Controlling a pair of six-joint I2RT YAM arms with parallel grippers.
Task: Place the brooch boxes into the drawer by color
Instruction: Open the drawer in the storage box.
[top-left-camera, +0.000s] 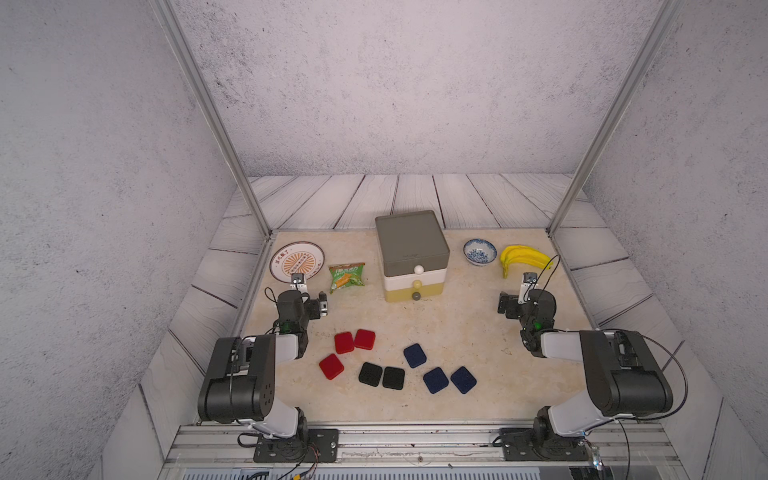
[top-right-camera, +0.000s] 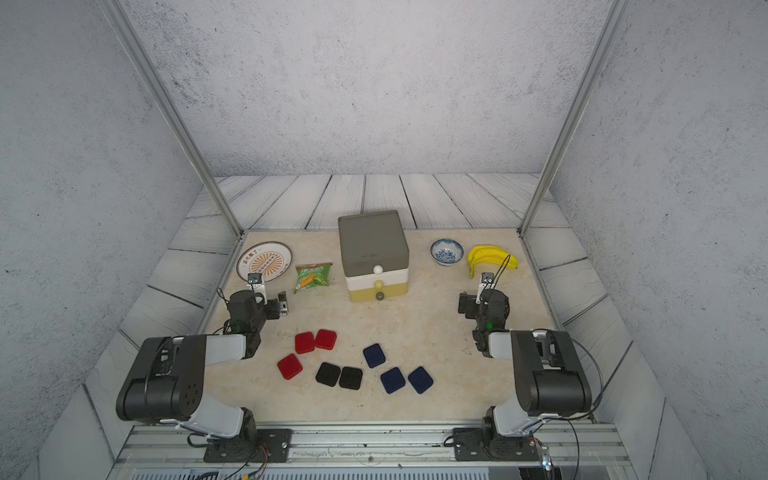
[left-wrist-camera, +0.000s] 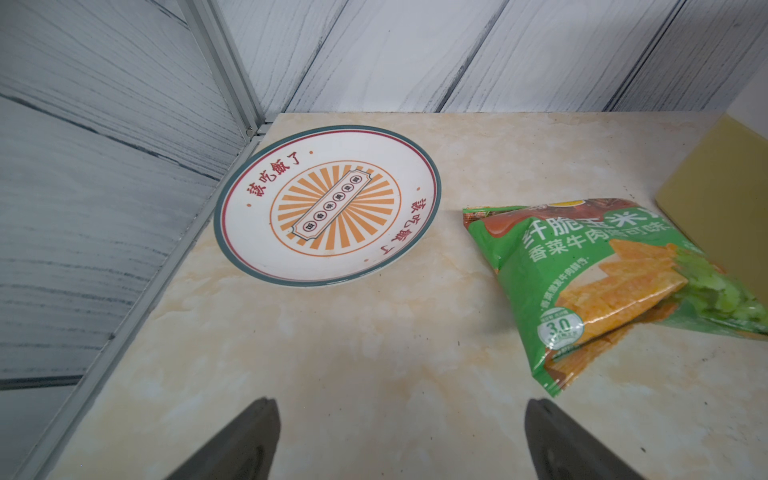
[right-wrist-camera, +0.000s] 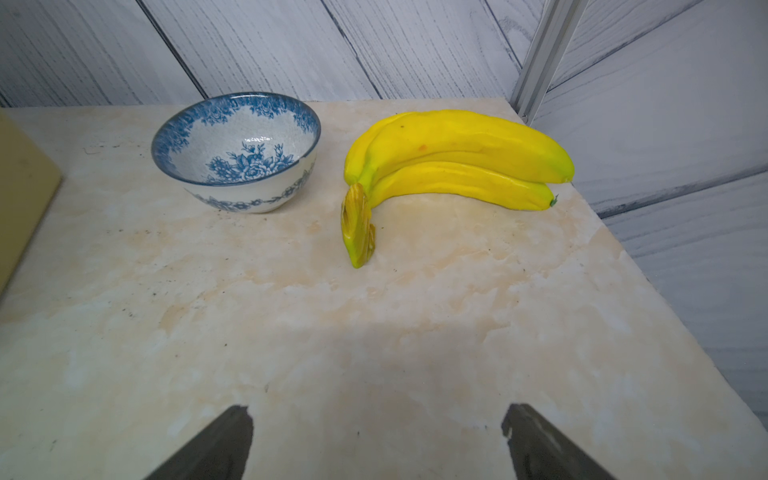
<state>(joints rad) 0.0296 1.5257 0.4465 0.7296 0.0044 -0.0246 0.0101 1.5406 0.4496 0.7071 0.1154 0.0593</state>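
Left end effector (left-wrist-camera: 401, 415) and right end effector (right-wrist-camera: 376, 415) low over table (top-left-camera: 415, 324), aimed forward, both apart, empty.

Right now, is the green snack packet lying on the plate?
No, the green snack packet lies on the table beside the plate, not touching it.

a beige marble-look table top (top-left-camera: 457, 332) carries everything. ahead of the jaws of the left gripper (left-wrist-camera: 401, 403) lies a round printed plate (left-wrist-camera: 328, 205), with a green snack packet (left-wrist-camera: 615, 286) ahead too, on the side nearer the table's middle. ahead of the jaws of the right gripper (right-wrist-camera: 376, 409) stand a blue-flowered bowl (right-wrist-camera: 232, 137) and a bunch of yellow bananas (right-wrist-camera: 457, 153), near each other. the drawer chest (top-left-camera: 411, 249) stands between the two pairs of jaws, farther ahead. behind both jaws, toward the arm bases, lie three red brooch boxes (top-left-camera: 344, 342) (top-left-camera: 365, 339) (top-left-camera: 331, 366), two black boxes (top-left-camera: 370, 373) (top-left-camera: 393, 377) side by side, and three navy boxes (top-left-camera: 414, 355) (top-left-camera: 435, 380) (top-left-camera: 463, 379).
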